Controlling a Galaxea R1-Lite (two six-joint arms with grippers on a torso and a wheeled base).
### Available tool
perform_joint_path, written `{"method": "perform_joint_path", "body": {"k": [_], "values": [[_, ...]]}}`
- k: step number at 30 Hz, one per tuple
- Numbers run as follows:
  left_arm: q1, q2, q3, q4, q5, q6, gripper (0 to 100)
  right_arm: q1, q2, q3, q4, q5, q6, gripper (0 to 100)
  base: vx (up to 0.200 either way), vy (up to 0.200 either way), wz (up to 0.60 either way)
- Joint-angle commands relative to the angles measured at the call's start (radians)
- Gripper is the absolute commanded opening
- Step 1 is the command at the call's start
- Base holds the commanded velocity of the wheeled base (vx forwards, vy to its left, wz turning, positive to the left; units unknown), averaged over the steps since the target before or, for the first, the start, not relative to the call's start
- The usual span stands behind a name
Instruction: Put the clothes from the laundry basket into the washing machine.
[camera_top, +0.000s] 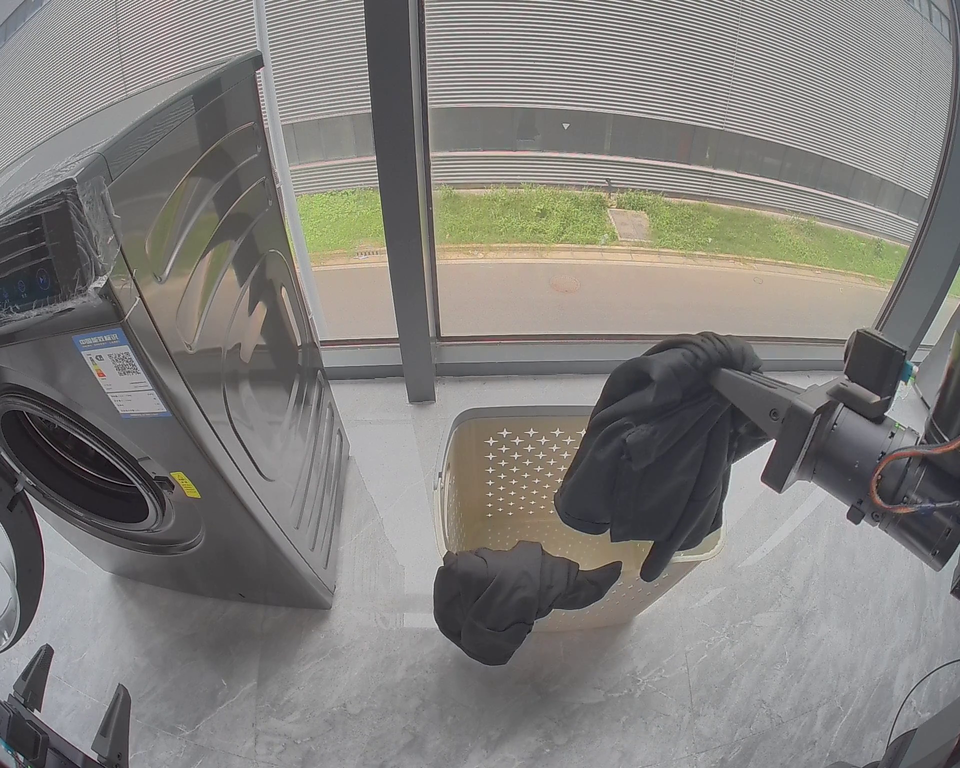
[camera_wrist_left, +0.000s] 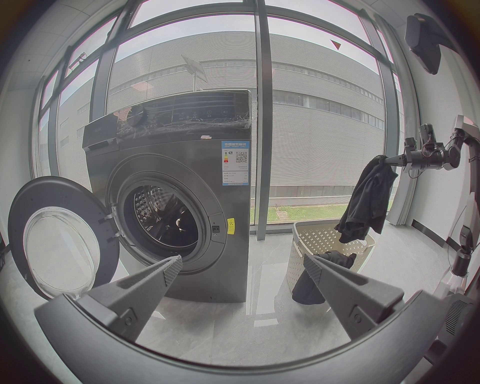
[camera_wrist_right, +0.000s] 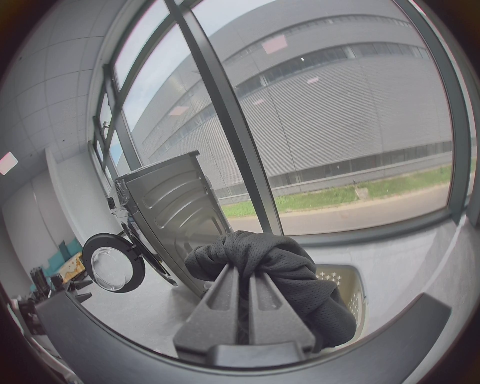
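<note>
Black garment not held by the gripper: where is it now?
In the head view the loose garment drapes over the near rim of the laundry basket, at the corner toward the washing machine.

Likely a lab or test room, not a home: a film-wrapped washing machine (camera_top: 200, 330) on bare stone floor (camera_top: 600, 700) well left of the right gripper (camera_top: 722, 378), full-height windows (camera_top: 650, 280) beyond it facing a corrugated industrial wall (camera_top: 700, 80).

Left of frame: washing machine (camera_top: 230, 350) blocks the way; drum opening (camera_top: 80, 470) at left edge unobstructed, door (camera_top: 30, 560) swung out lower left. Bottom: floor (camera_top: 350, 690) open. Centre: laundry basket (camera_top: 500, 460), hanging black garment (camera_top: 650, 450) over its right half, draped black garment (camera_top: 500, 600) over near rim. Upper centre, behind: window post (camera_top: 400, 200).
</note>
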Motion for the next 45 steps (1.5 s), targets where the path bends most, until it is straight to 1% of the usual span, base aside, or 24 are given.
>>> {"method": "perform_joint_path", "body": {"k": [1, 4, 14, 22, 23, 29, 44, 45], "values": [[0.0, -0.015, 0.018, 0.0, -0.001, 0.0, 100, -0.003, -0.022, 0.03, -0.02, 0.002, -0.035, 0, 0.0, 0.0, 0.0], [0.0, -0.015, 0.018, 0.001, -0.001, 0.0, 100, -0.005, -0.023, 0.056, -0.023, 0.004, -0.04, 0, 0.0, 0.0, 0.0], [0.0, -0.015, 0.018, 0.0, 0.0, 0.0, 100, 0.003, -0.057, 0.082, -0.02, 0.021, -0.041, 0, 0.0, 0.0, 0.0], [0.0, -0.013, 0.018, 0.001, -0.003, -0.009, 100, 0.007, -0.054, 0.099, -0.02, 0.027, -0.043, 0, 0.0, 0.2, 0.0], [0.0, -0.013, 0.018, 0.001, -0.006, -0.013, 100, 0.007, -0.057, 0.099, -0.02, 0.027, -0.043, 0, 0.0, 0.2, 0.0], [0.0, -0.013, 0.018, 0.001, -0.01, -0.013, 100, 0.009, -0.057, 0.099, -0.021, 0.028, -0.04, 0, 0.0, 0.2, 0.0], [0.0, -0.013, 0.018, 0.001, -0.01, -0.015, 100, 0.013, -0.051, 0.096, -0.021, 0.035, -0.036, 0, -0.2, 0.2, 0.0], [0.0, -0.013, 0.018, 0.001, -0.01, -0.013, 100, 0.013, -0.05, 0.096, -0.021, 0.035, -0.036, 0, 0.0, 0.0, 0.0]]}}
